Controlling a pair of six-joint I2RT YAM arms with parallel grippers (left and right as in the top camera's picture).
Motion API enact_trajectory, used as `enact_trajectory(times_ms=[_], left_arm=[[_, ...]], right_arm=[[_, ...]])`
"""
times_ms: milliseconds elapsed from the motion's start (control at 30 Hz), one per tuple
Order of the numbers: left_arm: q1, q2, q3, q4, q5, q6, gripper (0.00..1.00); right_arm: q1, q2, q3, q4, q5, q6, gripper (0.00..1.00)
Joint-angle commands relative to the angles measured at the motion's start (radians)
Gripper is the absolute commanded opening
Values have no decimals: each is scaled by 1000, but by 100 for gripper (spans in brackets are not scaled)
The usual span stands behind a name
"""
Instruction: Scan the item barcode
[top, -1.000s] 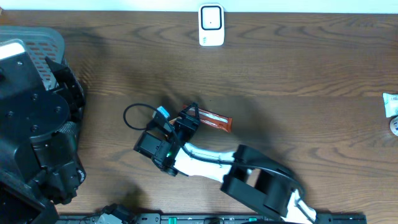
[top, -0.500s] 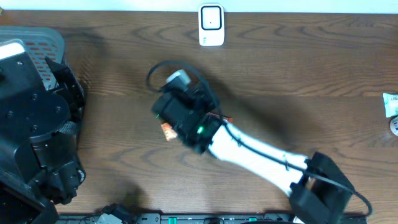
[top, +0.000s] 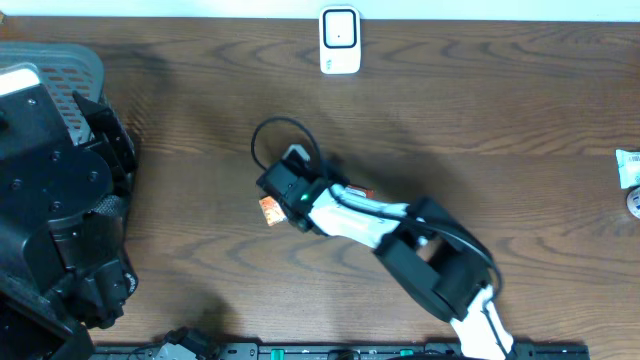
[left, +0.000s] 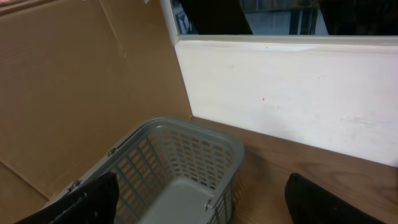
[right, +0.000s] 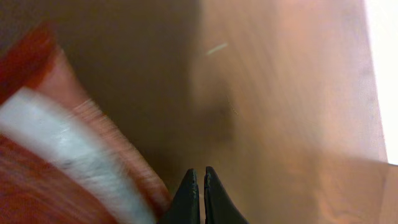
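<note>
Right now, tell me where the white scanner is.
Overhead view: the white scanner stands at the far edge of the table, about midway across, with the grey basket away at the left end.

1. Desk (top: 480, 90): dark brown wood-grain top that fills the overhead view.
2. White scanner unit (top: 339, 40): stands at the far edge, near the centre.
3. Grey mesh basket (top: 85, 65): far left corner, partly covered by the left arm.
4. Orange-red packet (top: 269, 210): mid-desk, mostly hidden under the right arm; contact with the desk cannot be told.
5. White packet (top: 628, 166) and round object (top: 635, 203): right edge, both cut off.
</note>
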Motion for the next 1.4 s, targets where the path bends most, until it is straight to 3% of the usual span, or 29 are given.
enact_trajectory(times_ms=[0, 600, 900, 1167, 1367], left_arm=[[4, -4, 1, 0, -6, -5, 86], [4, -4, 1, 0, -6, -5, 86], [4, -3, 1, 0, -6, -5, 86], [4, -3, 1, 0, -6, -5, 86], [4, -3, 1, 0, -6, -5, 86]], right_arm=[[6, 99, -5, -18, -31, 45, 1], [5, 170, -42, -23, -102, 142, 2], [-5, 153, -58, -170, 206, 225, 1], [-14, 27, -56, -338, 285, 341, 1], [-15, -171, -56, -383, 263, 387, 1]])
